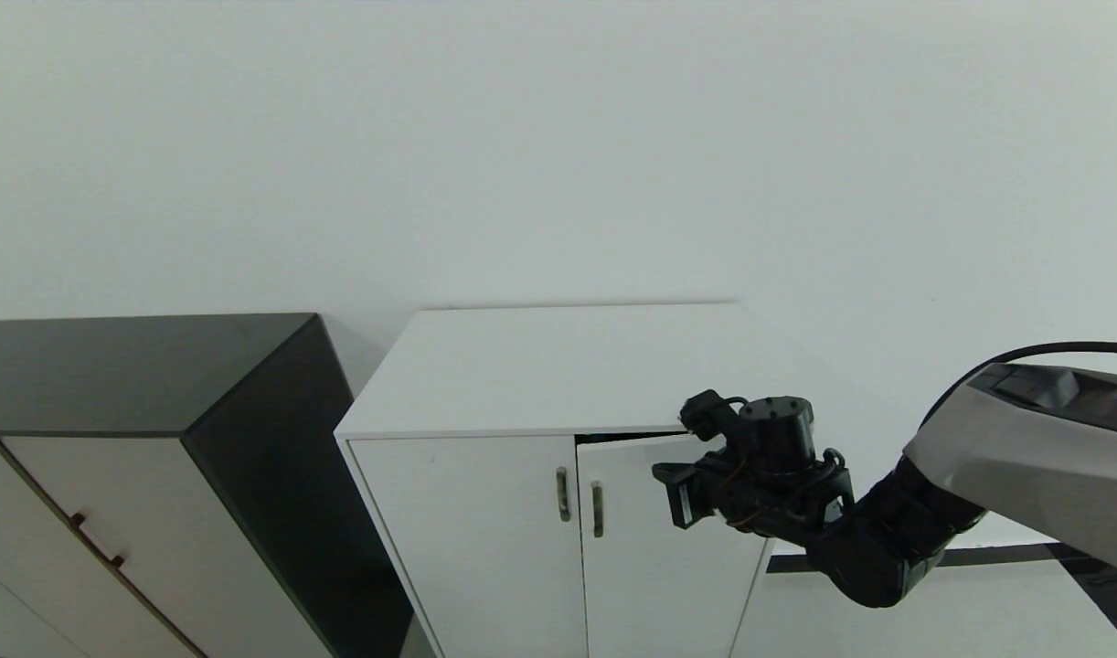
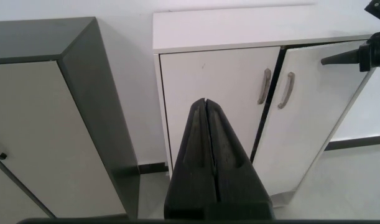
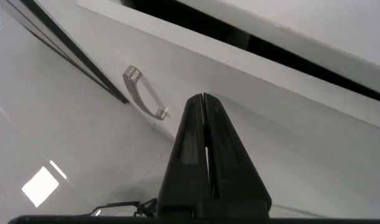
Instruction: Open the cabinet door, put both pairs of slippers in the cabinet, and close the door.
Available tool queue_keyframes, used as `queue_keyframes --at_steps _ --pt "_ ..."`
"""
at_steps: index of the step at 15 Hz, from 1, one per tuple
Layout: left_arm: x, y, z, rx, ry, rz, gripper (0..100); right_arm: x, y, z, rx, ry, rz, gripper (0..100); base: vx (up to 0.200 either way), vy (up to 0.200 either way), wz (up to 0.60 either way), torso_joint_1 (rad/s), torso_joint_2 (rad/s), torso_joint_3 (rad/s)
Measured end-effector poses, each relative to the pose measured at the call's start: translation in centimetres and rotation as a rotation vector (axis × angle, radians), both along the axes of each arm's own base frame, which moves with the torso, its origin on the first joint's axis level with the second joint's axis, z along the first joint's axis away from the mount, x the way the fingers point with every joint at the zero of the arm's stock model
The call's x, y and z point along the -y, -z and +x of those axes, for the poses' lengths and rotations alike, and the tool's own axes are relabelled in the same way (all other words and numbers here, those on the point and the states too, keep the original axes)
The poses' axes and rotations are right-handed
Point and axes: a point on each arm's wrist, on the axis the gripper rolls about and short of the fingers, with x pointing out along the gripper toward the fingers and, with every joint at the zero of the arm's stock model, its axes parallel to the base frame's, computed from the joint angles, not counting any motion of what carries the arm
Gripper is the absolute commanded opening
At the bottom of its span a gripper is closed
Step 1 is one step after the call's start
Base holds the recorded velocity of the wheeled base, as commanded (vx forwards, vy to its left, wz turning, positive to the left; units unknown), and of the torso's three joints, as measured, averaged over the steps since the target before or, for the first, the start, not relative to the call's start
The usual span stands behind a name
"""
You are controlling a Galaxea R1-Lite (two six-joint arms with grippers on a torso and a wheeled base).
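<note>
Door closing has begun: the right door [image 1: 654, 567] of the white cabinet [image 1: 558, 366] stands slightly ajar, with a dark gap along its top edge. The right gripper [image 3: 204, 99], jaws pressed together and empty, is just beside that door, near its handle [image 1: 597, 509]. The left gripper [image 2: 205, 102] is likewise closed and empty, well back from the cabinet. Loading both pairs of slippers and closing the door remain.

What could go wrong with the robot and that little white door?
The right door is only open a crack. The right hand is shut and close to the door's front, away from the handle, so it can push the door shut but not pull it open again. The right arm also sits in front of that door, so the door may bump it if it swings back open.
</note>
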Motion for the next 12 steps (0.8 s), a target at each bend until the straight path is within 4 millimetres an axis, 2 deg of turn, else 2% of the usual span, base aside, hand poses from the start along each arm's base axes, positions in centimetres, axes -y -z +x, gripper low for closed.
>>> queue_keyframes --at_steps 12 --pt "0.00 0.00 0.00 0.000 0.000 0.000 0 0.12 0.35 0.98 0.005 0.016 0.007 0 0.000 0.000 0.00 0.000 0.00 0.000"
